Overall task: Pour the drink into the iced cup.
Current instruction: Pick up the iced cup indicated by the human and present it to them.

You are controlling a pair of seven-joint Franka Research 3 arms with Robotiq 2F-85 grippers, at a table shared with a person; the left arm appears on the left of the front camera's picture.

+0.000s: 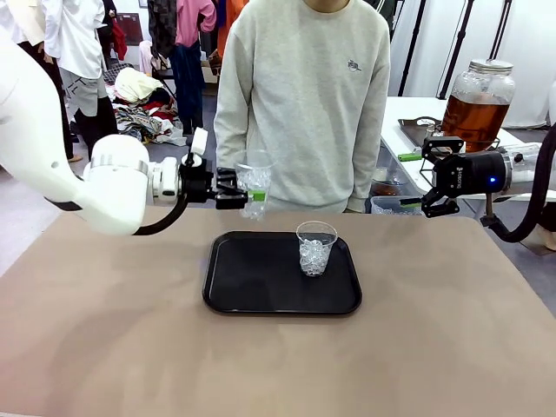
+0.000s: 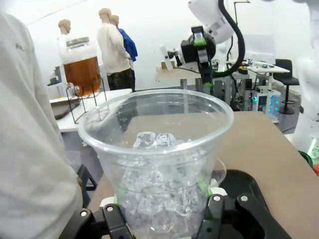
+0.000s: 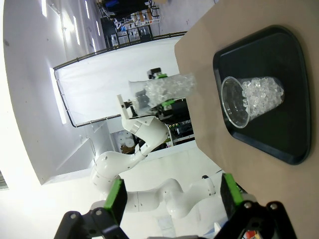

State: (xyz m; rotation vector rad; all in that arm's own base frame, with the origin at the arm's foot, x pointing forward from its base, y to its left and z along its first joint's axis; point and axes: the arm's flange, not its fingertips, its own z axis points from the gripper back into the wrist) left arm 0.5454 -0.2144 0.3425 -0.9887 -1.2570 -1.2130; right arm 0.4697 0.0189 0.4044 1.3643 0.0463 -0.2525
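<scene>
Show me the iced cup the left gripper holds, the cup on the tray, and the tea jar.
Held iced cup (image 1: pixel 256 178), front view, its clear wall.
Tray cup (image 1: pixel 315 252), front view, its ice-filled middle.
Tea jar (image 1: pixel 476 109), front view, its amber-filled glass belly.

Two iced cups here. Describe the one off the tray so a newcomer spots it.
Start at the black tray mid-table, then look up past its far left corner to the left end effector. The clear cup of ice clamped there hangs in the air; the other iced cup stands on the tray.

Robotics lab: white backdrop screen (image 3: pixel 94 89), cluttered workbench (image 2: pixel 249 67), lit electronics box (image 2: pixel 264 99).
</scene>
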